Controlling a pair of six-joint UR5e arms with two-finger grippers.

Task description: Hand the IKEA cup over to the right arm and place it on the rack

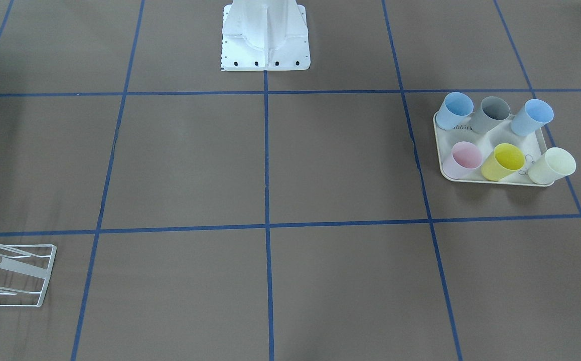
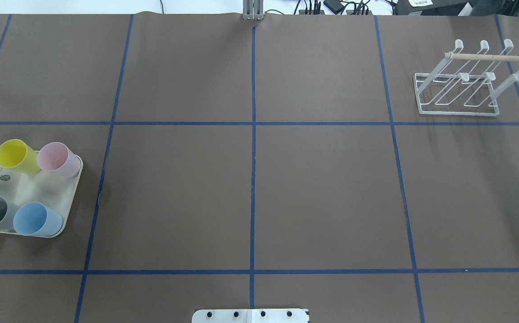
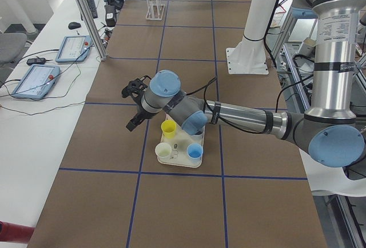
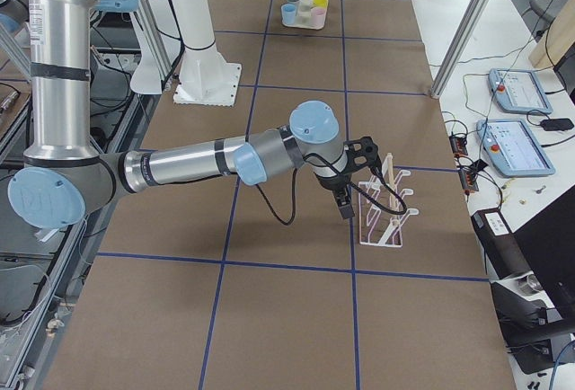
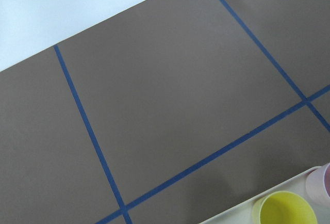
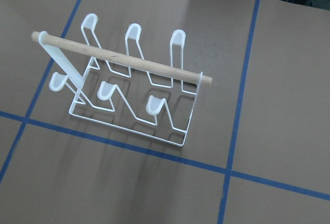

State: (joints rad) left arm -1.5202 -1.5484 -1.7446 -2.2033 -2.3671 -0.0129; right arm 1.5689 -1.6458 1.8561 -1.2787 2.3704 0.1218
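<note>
The left fingers (image 3: 131,124) are hanging above the worktop (image 2: 322,188), just beside the tray (image 2: 26,186) on its side away from the robot. The side view is too small to show whether they are parted or closed, so I cannot tell. Nothing seems to be between them. The right fingers (image 4: 345,210) are hovering close to the rack (image 6: 178,38), and their state is equally unreadable.

All six cups, including the yellow cup (image 1: 503,160) and the pink cup (image 1: 463,158), are sitting upright on the tray. The rack is standing bare on the robot's right, its dowel (image 6: 121,59) lying across the top. The task therefore appears to be just starting, with the left arm (image 3: 240,115) lining up for a pick.

To do that well, the left arm should probably be taking a cup from the outer row and pinching its wall low or to one side. It should then be lifting straight up, clear of the neighbouring cups. That would be leaving plenty of free rim for the right arm (image 4: 189,165) at the hand-over.

The overhead view is cutting off the tray's outer cups, and the front-facing view is clipping the rack. Neither of those views is showing an arm. Which cup is meant is not clear.
</note>
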